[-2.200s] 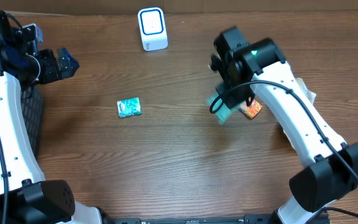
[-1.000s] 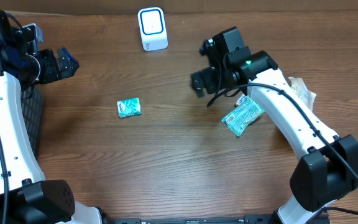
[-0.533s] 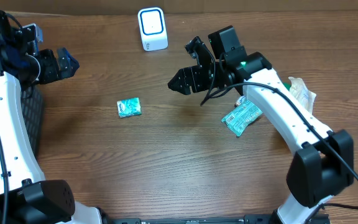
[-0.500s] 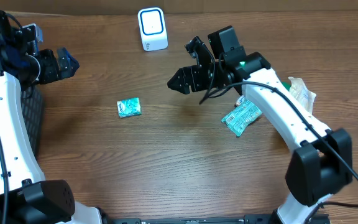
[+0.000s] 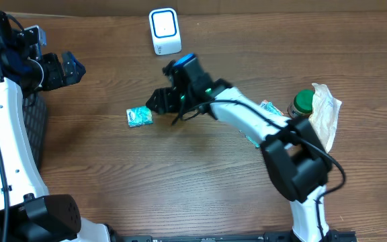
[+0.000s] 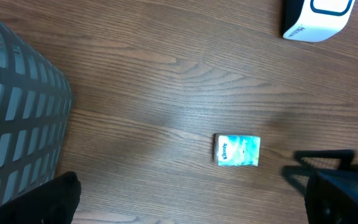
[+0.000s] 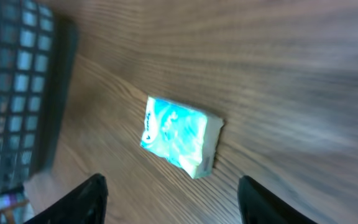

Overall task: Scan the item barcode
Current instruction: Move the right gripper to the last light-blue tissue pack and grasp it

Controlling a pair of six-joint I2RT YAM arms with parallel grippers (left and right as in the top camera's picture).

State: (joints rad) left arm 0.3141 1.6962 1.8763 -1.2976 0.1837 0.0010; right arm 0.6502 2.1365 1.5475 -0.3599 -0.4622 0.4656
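A small teal tissue pack (image 5: 139,116) lies flat on the wooden table, left of centre; it also shows in the left wrist view (image 6: 237,150) and the right wrist view (image 7: 179,135). My right gripper (image 5: 158,102) has reached across and hovers just right of the pack, open, with nothing between its fingers (image 7: 89,196). The pack sits just ahead of the fingertips. The white scanner (image 5: 164,30) stands at the back edge. My left gripper (image 5: 67,67) stays open at the far left, away from the pack.
A dark mesh basket (image 5: 35,128) stands at the left edge. On the right lie a second teal packet (image 5: 268,106), half under the right arm, a green-capped bottle (image 5: 304,101) and a white bag (image 5: 325,107).
The right arm dropped the teal packet on the right, then swung left across the table to the tissue pack. The left arm has not moved.
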